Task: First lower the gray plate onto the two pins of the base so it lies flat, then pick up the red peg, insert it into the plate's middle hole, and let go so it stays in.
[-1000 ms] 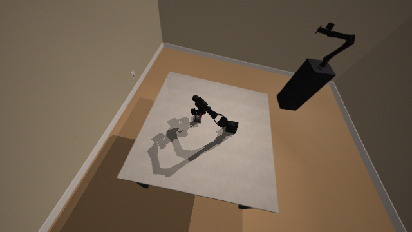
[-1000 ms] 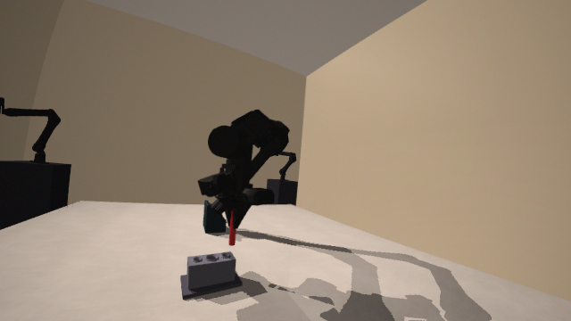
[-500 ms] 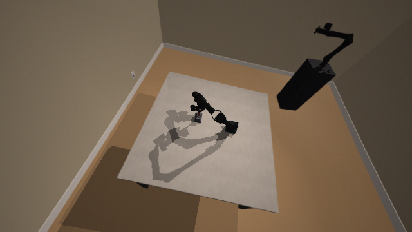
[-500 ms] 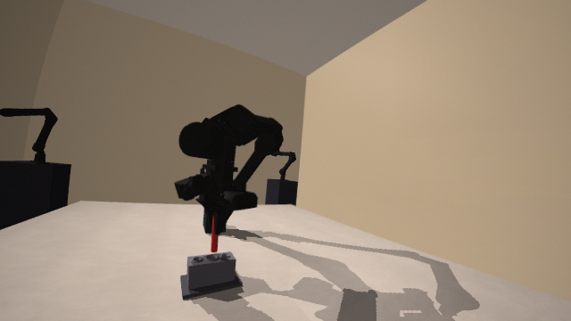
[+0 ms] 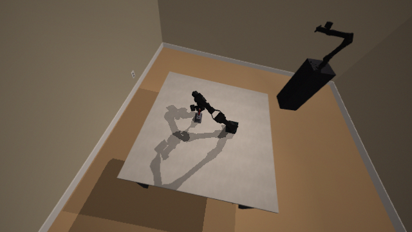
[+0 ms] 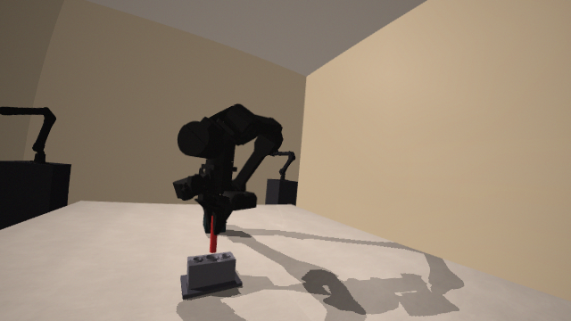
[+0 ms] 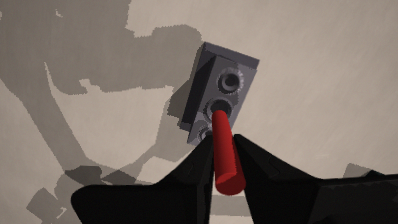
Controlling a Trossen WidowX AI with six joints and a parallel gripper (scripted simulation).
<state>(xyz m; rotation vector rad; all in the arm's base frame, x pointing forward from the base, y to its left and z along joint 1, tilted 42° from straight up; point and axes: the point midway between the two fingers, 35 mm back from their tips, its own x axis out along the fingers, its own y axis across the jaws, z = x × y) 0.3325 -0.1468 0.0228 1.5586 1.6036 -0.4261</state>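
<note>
The gray plate [image 6: 211, 273] [image 7: 220, 66] sits flat on the base [image 6: 210, 289] [image 7: 230, 50], with three round openings in a row along its top. My gripper [image 5: 199, 109] [image 6: 215, 228] [image 7: 223, 140] is shut on the red peg [image 5: 199, 112] [image 6: 213, 243] [image 7: 225, 152], above the plate. The peg hangs nearly upright, and its lower tip shows just above the middle hole in the exterior view. In the wrist view the tip overlaps the near part of the middle hole. The third opening is partly hidden by a finger.
The base stands on the pale table top [image 5: 244, 167] [image 6: 111, 250]. The arm's shadows fall across the table around it. A black pedestal [image 5: 306, 87] [image 6: 33, 192] carrying another arm stands beyond the table; a second such pedestal [image 6: 281, 192] shows farther back.
</note>
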